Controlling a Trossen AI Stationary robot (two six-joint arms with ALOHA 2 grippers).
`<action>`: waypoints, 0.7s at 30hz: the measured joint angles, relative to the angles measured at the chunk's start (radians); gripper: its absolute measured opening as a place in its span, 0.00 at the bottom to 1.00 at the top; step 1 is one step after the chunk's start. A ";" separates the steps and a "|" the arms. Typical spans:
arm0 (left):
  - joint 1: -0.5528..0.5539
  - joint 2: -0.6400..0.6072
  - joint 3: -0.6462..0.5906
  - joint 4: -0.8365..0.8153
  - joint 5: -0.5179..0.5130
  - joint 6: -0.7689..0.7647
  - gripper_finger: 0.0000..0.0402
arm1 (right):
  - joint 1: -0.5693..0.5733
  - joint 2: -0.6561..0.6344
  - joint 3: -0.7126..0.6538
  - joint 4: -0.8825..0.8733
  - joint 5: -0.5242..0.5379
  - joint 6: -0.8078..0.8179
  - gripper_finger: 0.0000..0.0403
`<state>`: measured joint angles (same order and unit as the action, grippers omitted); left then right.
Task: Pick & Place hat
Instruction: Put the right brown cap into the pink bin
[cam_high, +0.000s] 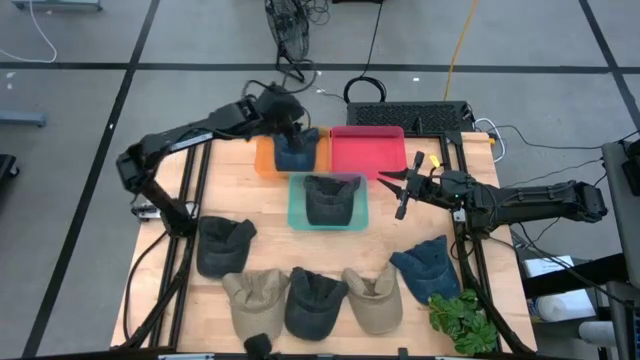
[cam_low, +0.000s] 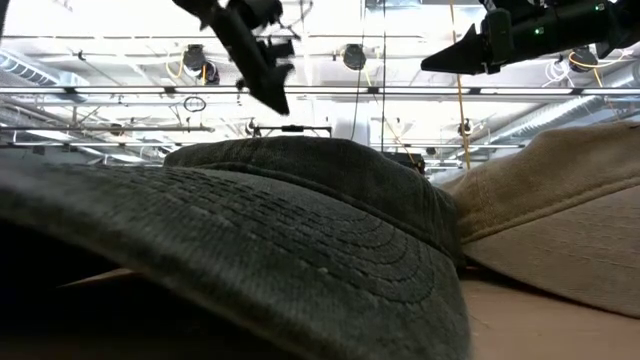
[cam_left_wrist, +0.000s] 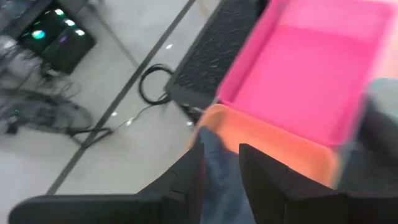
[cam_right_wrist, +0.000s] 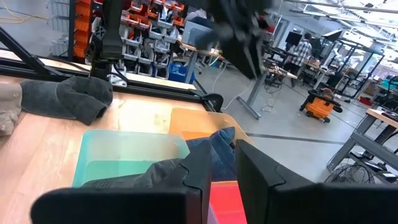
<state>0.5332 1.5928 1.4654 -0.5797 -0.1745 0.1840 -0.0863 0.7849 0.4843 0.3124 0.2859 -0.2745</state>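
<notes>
The blue hat (cam_high: 295, 152) could be dragged back out of the orange bin (cam_high: 265, 157) if snagged by the narrow-gapped left pincer (cam_high: 293, 130); the right pincer (cam_high: 397, 190) is nearly closed.

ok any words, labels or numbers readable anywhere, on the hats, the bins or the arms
No readable text in any view.
Hats: no logo or lettering shows on any of them.
Orange bin, pink bin and teal bin: plain walls, no labels.
Left tool and right tool: no markings can be made out.
Room shelves and orange machine in the right wrist view: any signs are too small to read.
</notes>
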 joint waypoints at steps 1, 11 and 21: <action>-0.006 -0.022 0.000 -0.022 0.018 -0.003 0.28 | 0.000 0.000 0.000 0.002 0.000 0.000 0.12; -0.081 -0.104 0.000 -0.283 0.070 -0.061 0.28 | 0.035 0.000 0.000 0.028 -0.004 0.001 0.12; -0.157 -0.197 -0.295 -0.040 0.035 -0.144 0.28 | 0.069 0.000 0.000 0.035 -0.003 0.000 0.12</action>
<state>0.3763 1.3954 1.1704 -0.6202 -0.1391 0.0404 -0.0174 0.7849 0.4843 0.3477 0.2829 -0.2747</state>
